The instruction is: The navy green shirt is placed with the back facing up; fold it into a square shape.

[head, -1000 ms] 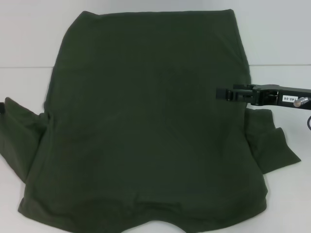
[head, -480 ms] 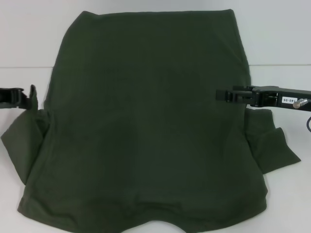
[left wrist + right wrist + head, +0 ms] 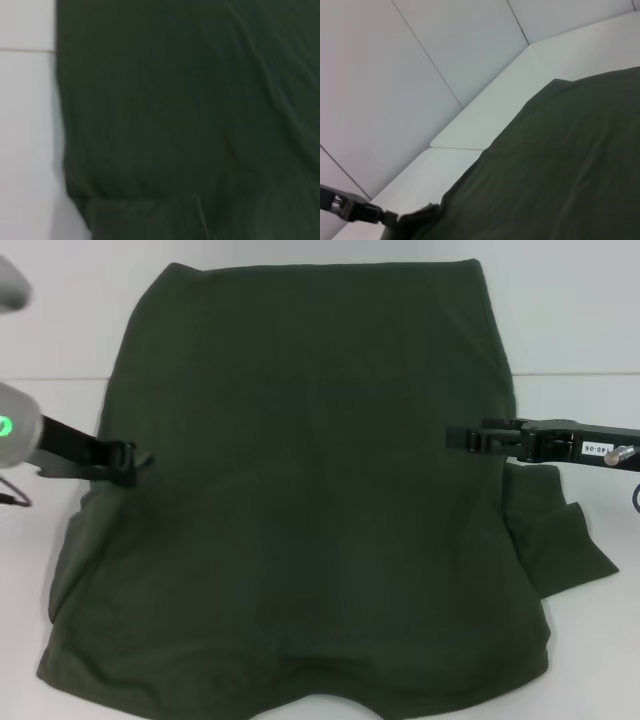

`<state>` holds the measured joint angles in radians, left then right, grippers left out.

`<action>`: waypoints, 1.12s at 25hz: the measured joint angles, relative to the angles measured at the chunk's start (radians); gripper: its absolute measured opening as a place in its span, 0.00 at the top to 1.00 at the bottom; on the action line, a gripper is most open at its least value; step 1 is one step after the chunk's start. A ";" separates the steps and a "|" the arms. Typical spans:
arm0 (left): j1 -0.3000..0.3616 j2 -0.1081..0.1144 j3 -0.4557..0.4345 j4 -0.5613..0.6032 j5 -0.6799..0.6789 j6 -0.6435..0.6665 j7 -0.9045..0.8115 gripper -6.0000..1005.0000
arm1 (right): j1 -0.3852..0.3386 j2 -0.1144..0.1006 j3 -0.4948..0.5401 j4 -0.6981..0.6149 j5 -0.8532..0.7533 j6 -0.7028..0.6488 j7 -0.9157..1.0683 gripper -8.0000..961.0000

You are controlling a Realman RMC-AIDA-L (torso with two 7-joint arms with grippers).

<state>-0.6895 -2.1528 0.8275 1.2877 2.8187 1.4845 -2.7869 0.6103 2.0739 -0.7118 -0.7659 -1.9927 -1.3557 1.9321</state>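
The navy green shirt (image 3: 310, 490) lies spread back-up across the white table (image 3: 580, 330). My left gripper (image 3: 140, 461) is over the shirt's left edge, shut on the left sleeve, which it holds pulled in over the body. From the right wrist view the left gripper (image 3: 391, 218) shows far off with a bunch of fabric at its tip. In the left wrist view the shirt (image 3: 180, 115) fills the picture. My right gripper (image 3: 456, 438) hovers over the shirt's right side, and the right sleeve (image 3: 560, 535) lies flat outward beneath that arm.
White table (image 3: 25, 125) shows beside the shirt's edge. A seam (image 3: 575, 374) crosses the table at the back, and white wall panels (image 3: 395, 65) stand behind it.
My left gripper came in from the left, took the left sleeve and carried it rightward over the shirt's body. The sleeve no longer sticks out. The right arm has barely moved.
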 joint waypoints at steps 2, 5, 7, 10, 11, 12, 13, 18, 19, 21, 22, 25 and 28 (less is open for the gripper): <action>-0.023 -0.006 0.008 -0.053 0.008 -0.025 0.001 0.91 | -0.001 0.000 0.000 0.000 0.000 0.000 0.000 0.13; -0.042 -0.006 0.011 -0.115 -0.007 -0.049 0.022 0.90 | -0.002 0.000 0.000 0.000 0.000 0.000 0.002 0.13; -0.044 -0.004 0.008 -0.129 -0.039 -0.049 0.047 0.90 | -0.004 -0.002 0.000 0.001 -0.001 0.000 0.004 0.13; -0.032 0.006 0.000 -0.135 -0.128 -0.019 0.103 0.89 | -0.004 -0.003 0.000 0.001 -0.001 0.000 0.005 0.13; -0.028 0.013 -0.004 -0.145 -0.174 0.010 0.141 0.89 | -0.004 -0.003 0.000 0.001 -0.001 0.000 0.005 0.14; -0.025 0.024 -0.011 -0.160 -0.220 0.043 0.179 0.89 | -0.004 -0.003 0.000 0.001 -0.001 0.000 0.006 0.14; -0.023 0.033 -0.018 -0.174 -0.255 0.072 0.211 0.89 | -0.004 -0.003 0.000 0.001 -0.002 0.000 0.006 0.14; 0.041 0.057 -0.206 -0.201 -0.427 0.115 0.365 0.67 | -0.004 -0.004 0.000 0.002 -0.005 -0.001 0.008 0.14; 0.062 0.061 -0.230 -0.207 -0.464 0.119 0.407 0.65 | -0.004 -0.005 0.000 0.002 -0.006 -0.003 0.012 0.14; 0.086 0.067 -0.248 -0.216 -0.494 0.106 0.443 0.62 | -0.004 -0.011 0.000 0.008 -0.006 -0.005 0.027 0.14; 0.139 0.078 -0.263 -0.240 -0.515 0.033 0.463 0.60 | -0.004 -0.015 0.000 0.014 -0.005 -0.006 0.035 0.14; 0.174 0.090 -0.260 -0.275 -0.508 -0.046 0.424 0.54 | -0.004 -0.024 0.000 0.025 -0.002 -0.008 0.044 0.14; 0.197 0.112 -0.260 -0.334 -0.501 -0.104 0.358 0.49 | -0.004 -0.024 0.000 0.026 -0.002 -0.009 0.046 0.14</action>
<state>-0.4929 -2.0406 0.5678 0.9539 2.3182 1.3801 -2.4289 0.6066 2.0496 -0.7118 -0.7396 -1.9943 -1.3650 1.9780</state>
